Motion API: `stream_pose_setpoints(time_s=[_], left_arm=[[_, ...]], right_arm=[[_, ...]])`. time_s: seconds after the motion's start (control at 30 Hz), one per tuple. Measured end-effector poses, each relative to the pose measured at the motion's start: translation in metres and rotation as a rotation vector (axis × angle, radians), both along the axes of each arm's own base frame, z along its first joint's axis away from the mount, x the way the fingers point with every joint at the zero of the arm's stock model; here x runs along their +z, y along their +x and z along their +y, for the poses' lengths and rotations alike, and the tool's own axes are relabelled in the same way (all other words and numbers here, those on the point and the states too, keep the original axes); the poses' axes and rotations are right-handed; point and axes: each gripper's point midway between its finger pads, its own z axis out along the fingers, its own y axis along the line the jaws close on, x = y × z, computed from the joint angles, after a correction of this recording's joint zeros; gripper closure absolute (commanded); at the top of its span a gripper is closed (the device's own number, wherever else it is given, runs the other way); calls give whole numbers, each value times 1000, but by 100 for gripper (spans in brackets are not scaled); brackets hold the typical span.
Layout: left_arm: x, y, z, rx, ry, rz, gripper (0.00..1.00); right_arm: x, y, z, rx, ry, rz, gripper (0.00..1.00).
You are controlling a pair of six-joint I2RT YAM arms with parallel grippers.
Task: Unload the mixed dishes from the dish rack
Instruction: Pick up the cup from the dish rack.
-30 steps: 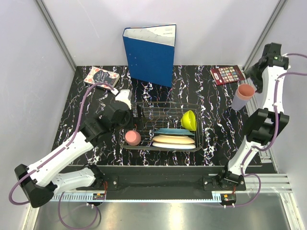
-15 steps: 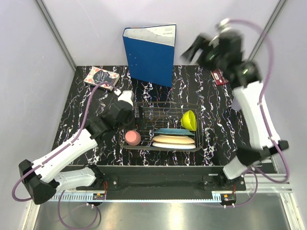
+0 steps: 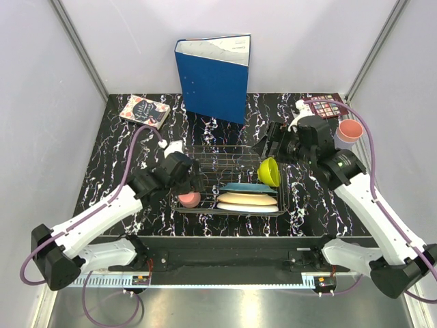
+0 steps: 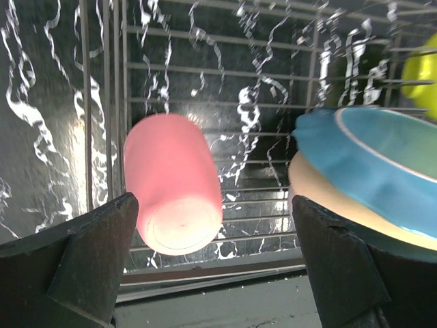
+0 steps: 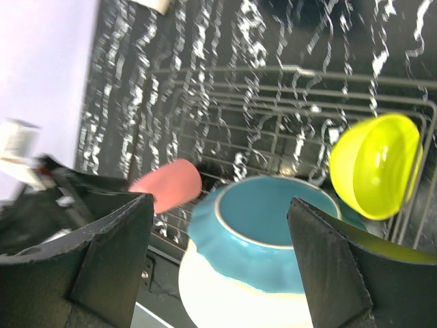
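Plainly, both claws stood wide and held nothing. The left gripper [image 4: 215, 270] hung low over the near left corner of the dish rack [image 3: 235, 154], its fingers [image 4: 95, 263] spread far apart. Just ahead of it, between the two fingers and close beside the left one, a pink cup [image 4: 174, 188] lay on its side on the rack's wire floor, base toward the claw; whether that finger touched it I could not tell. Ahead of the right finger stood the plates on edge in a row, the teal plate [image 4: 386, 154] next to the cream plate [image 4: 321, 195]. The right gripper [image 5: 222, 273] hovered above the rack's far right side, jaws likewise wide. Below and ahead of it stood the same row, and the yellow-green bowl [image 5: 374, 164] stood on edge against the rack's wall, off beyond its right finger. Well behind that claw, outside the rack, sat a second pink cup [image 3: 350, 129].
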Motion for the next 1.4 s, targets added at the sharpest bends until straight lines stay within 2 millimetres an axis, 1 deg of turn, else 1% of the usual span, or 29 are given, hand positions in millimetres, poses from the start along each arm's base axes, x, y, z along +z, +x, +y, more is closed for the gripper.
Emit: stream_pose_setpoints(time_s=[0.03,0.1,0.23,0.3,0.33,0.5,0.6,0.73,0.83,0.87,0.97,1.0,1.07,1.1,1.17,1.2,1.3,1.4], left_arm=[[-6,-2,0,9,1,18,1],[-17,-4,1,23,14,50,1],[-42,-9,3,49,50,118,2],[-48,-11,4,57,57,134,3],[-51,-11,5,60,59,139,4],[-62,-16,3,77,38,166,4],[-64,-18,0,74,27,172,4],[-66,-21,-4,61,18,178,9],[-66,-23,-6,53,14,184,19],[-67,-24,-6,50,16,188,25],[-71,-26,-9,40,23,200,34],[-71,-26,-10,37,22,200,40],[-70,-26,-10,32,22,197,47],[-70,-27,-10,29,23,197,53],[-69,-26,-11,20,26,193,60],[-68,-26,-11,16,27,190,67],[-55,-25,-12,-12,28,174,79],[-28,-21,-16,-47,15,133,87]], right_arm=[[6,0,0,1,13,-21,13],[12,0,1,3,27,-42,13],[14,-1,3,15,36,-45,13],[14,-2,4,24,39,-42,13],[14,-2,5,26,40,-42,13],[13,-2,4,29,35,-44,13],[12,-2,4,29,34,-43,13],[9,-3,4,29,30,-36,13],[6,-3,4,29,26,-28,13],[4,-3,4,29,24,-25,13],[1,-4,3,29,19,-16,13],[0,-4,3,29,18,-14,13],[-1,-5,3,29,16,-12,13],[-1,-5,3,29,16,-11,13],[-1,-5,3,29,16,-11,13],[-1,-5,2,28,16,-12,13],[0,-6,2,28,17,-14,13],[1,-7,1,29,15,-13,13]])
